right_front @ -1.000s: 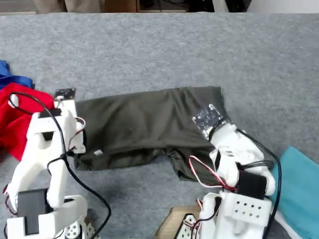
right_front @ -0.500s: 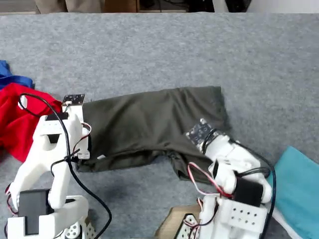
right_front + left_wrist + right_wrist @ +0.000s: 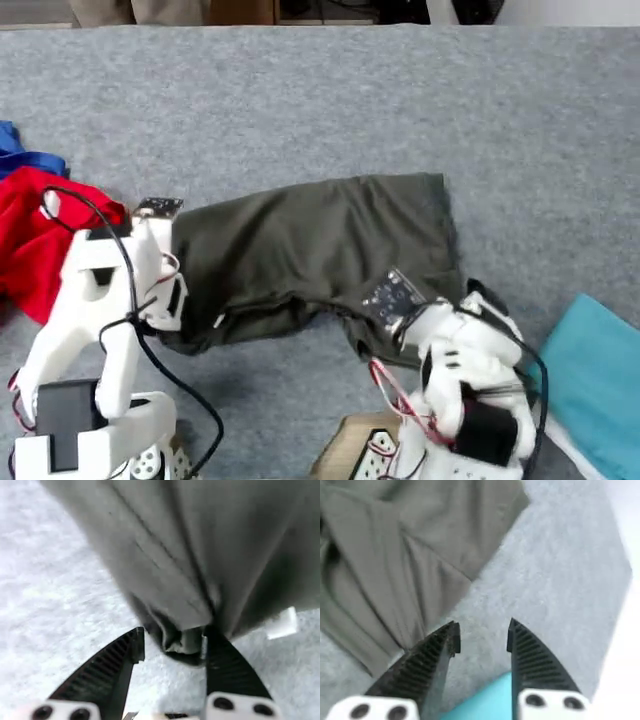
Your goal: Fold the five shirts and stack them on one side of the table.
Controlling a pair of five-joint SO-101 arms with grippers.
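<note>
Left gripper (image 3: 172, 642) spread, bunched edge of the dark olive cloth shirt (image 3: 300, 250) between its jaws, right gripper (image 3: 482, 635) spread above the grey felt table (image 3: 300, 100) just beside the shirt, crumpled red shirt (image 3: 25, 260) at left, flat teal cloth (image 3: 600, 370) at right.

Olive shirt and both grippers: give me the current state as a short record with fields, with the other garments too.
olive shirt: spread across the middle of the grey table, near edge rumpled
left gripper: open, a bunched edge of the olive shirt between its fingers, not clamped
right gripper: open, holds nothing, over bare table beside the shirt's edge
red shirt: heaped at the high view's left edge
blue garment: just beyond the red shirt
teal shirt: at the high view's right edge
</note>
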